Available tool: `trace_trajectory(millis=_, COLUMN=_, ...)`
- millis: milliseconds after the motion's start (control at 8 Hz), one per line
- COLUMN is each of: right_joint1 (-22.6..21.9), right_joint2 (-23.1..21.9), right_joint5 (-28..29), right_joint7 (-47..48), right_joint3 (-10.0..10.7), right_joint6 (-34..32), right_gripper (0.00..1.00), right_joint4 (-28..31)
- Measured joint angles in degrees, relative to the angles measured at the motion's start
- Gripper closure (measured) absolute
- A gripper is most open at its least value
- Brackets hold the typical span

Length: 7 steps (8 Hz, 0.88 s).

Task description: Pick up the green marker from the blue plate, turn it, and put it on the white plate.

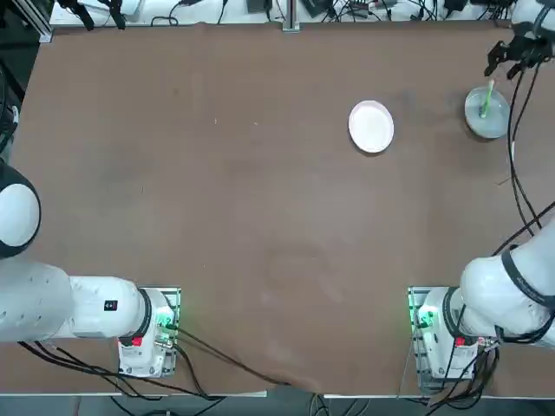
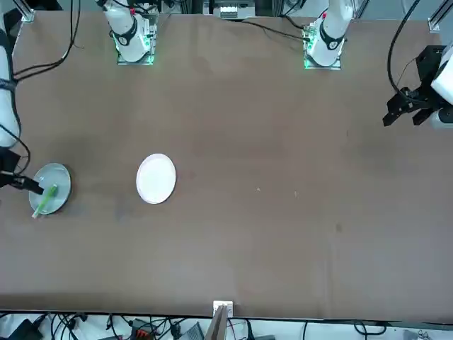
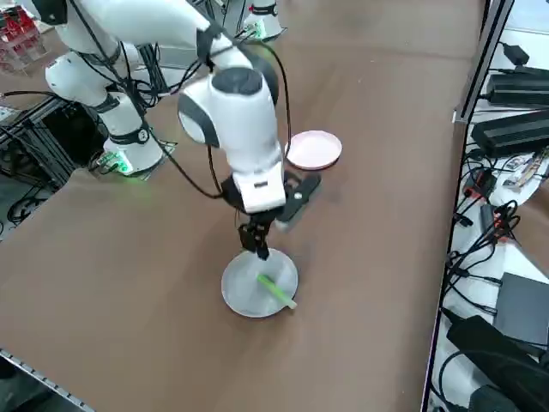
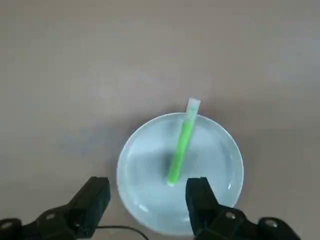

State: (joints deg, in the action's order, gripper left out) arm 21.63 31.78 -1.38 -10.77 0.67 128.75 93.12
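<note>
You have a brown table [image 1: 217, 225] carrying the blue plate [image 1: 486, 114] near its far right corner and the white plate [image 1: 371, 126] well apart from it.

The working right arm stretches from its base at the near right of the counter [image 1: 260, 217] out to the far right corner, its white links bent at the elbow and the wrist turned downward. The right pincer [image 4: 147, 197] hangs low over the counter with its two black fingers [image 4: 95, 200] spread wide apart and empty, tips pointing down. In the right side view the pincer [image 3: 256, 243] sits directly beneath the bulky white wrist housing, with black cables looping along the forearm. In the top view the pincer [image 1: 512, 54] appears near the counter's far edge.
</note>
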Motion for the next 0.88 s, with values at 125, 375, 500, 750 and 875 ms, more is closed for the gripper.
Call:
trace_trajectory(millis=125, right_joint1=0.40, right_joint2=1.96, right_joint5=0.00, right_joint7=-0.30, right_joint3=0.01, right_joint6=2.15, right_gripper=0.12, right_joint4=0.01)
trace_trajectory(millis=375, right_joint1=1.15, right_joint2=4.15, right_joint5=0.00, right_joint7=-0.75, right_joint3=0.03, right_joint6=4.21, right_gripper=0.23, right_joint4=-0.06)
trace_trajectory(millis=500, right_joint1=1.60, right_joint2=4.84, right_joint5=0.00, right_joint7=-1.13, right_joint3=0.04, right_joint6=5.27, right_gripper=0.25, right_joint4=-0.06)
trace_trajectory(millis=750, right_joint1=2.00, right_joint2=6.79, right_joint5=0.00, right_joint7=-1.24, right_joint3=0.04, right_joint6=8.13, right_gripper=0.27, right_joint4=-0.05)
trace_trajectory(millis=875, right_joint1=2.09, right_joint2=7.89, right_joint5=0.00, right_joint7=-1.24, right_joint3=0.04, right_joint6=9.81, right_gripper=0.30, right_joint4=-0.05)
